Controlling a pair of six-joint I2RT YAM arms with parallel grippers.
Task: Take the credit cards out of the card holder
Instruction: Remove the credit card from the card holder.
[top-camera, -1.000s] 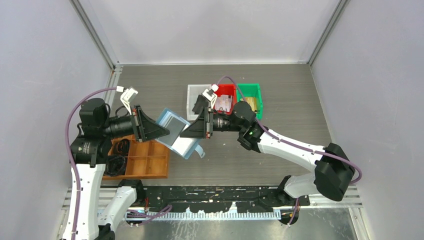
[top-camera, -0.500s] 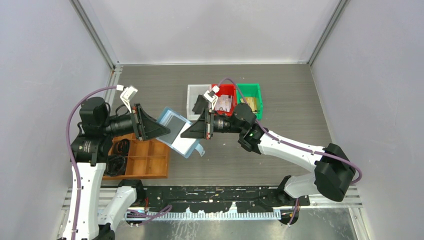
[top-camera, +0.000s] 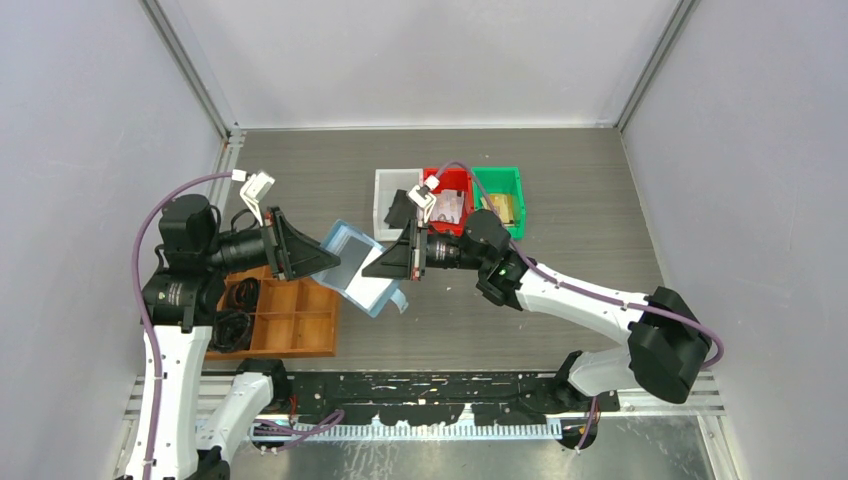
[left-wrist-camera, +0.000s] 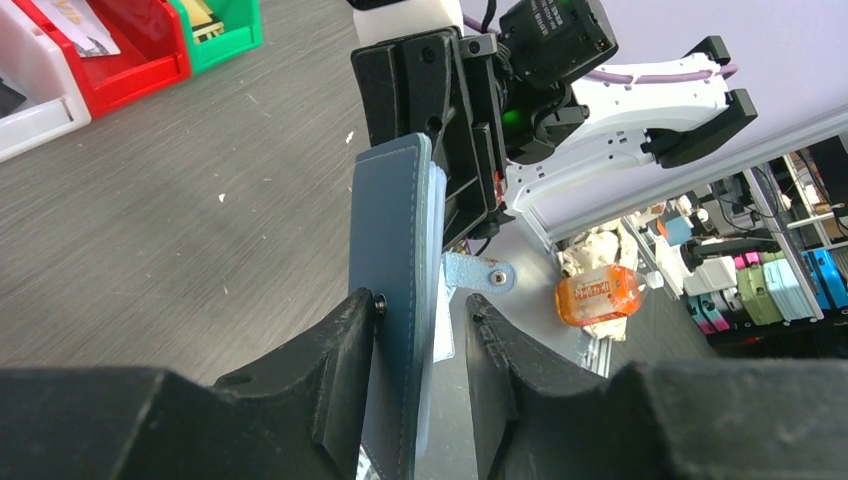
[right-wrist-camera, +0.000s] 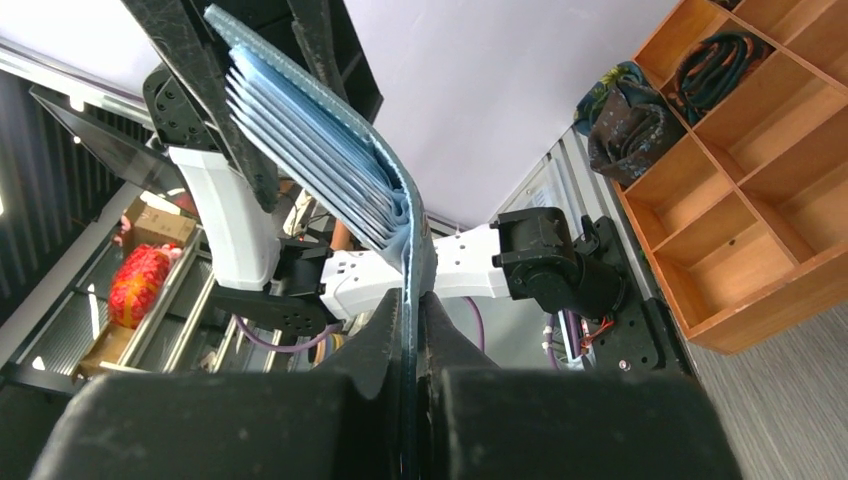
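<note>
The teal-blue card holder (top-camera: 357, 270) hangs in the air between both grippers, above the table. My right gripper (right-wrist-camera: 410, 300) is shut on its edge, and its paler blue pockets (right-wrist-camera: 310, 140) fan open above the jaws. My left gripper (left-wrist-camera: 425, 305) stands open around the other flap (left-wrist-camera: 392, 260): one finger touches the outside by the snap stud, the other stands off with a gap. The snap tab (left-wrist-camera: 480, 272) dangles free. I cannot tell whether a credit card sits in the pockets. A pale card (left-wrist-camera: 82, 14) lies in the red bin.
White (top-camera: 385, 185), red (top-camera: 458, 182) and green (top-camera: 510, 185) bins stand side by side behind the right gripper. A brown wooden compartment tray (top-camera: 300, 320) with dark folded cloths sits under the left arm. Metal rails run along the table's near edge.
The left jaws have widened, leaving a gap on one side of the card holder. The holder has stayed in nearly the same place. The right gripper has closed on the edge.
</note>
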